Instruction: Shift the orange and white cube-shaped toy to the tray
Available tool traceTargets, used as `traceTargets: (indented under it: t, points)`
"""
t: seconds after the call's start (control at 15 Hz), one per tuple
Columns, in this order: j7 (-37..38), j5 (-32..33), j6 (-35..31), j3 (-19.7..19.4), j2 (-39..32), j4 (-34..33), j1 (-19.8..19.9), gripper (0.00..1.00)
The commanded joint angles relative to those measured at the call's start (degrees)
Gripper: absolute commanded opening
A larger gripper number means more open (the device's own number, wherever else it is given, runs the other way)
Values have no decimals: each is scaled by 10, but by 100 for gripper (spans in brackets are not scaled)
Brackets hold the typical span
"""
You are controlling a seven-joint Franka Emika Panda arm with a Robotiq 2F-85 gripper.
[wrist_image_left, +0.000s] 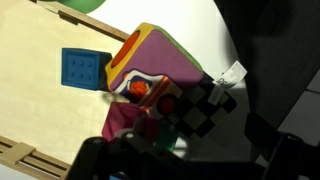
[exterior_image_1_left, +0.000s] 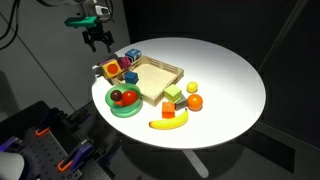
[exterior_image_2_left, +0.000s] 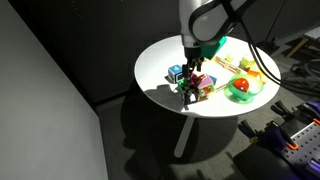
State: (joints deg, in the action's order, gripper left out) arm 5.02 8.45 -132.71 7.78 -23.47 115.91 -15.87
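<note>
In an exterior view the gripper (exterior_image_1_left: 97, 42) hangs empty, jaws parted, over the orange and white cube-shaped toy (exterior_image_1_left: 111, 69), at nine o'clock of the tray (exterior_image_1_left: 158, 82). In an exterior view the gripper (exterior_image_2_left: 190, 86) overlaps the toy. The wrist view shows the toy (wrist_image_left: 150, 80) has a magenta side

Dim dark room, white round table (exterior_image_1_left: 230, 80) brightly lit from above — near glare in both exterior views, its shadow on the floor (exterior_image_2_left: 130, 150). Wrist view soft: tray (wrist_image_left: 50, 115) evenly lit, bottom edge in black shadow.
</note>
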Motion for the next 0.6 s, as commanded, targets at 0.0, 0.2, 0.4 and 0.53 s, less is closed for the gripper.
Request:
traceTargets:
  t: [0.0, 0.2, 0.4, 0.53]
  points:
    - [10, 1, -1, -8, 34, 22, 14, 100]
    - [10, 1, 4, -12, 46, 30, 23, 100]
    - [8, 1, 8, -15, 51, 36, 31, 100]
    - [8, 3, 10, -17, 48, 37, 33, 100]
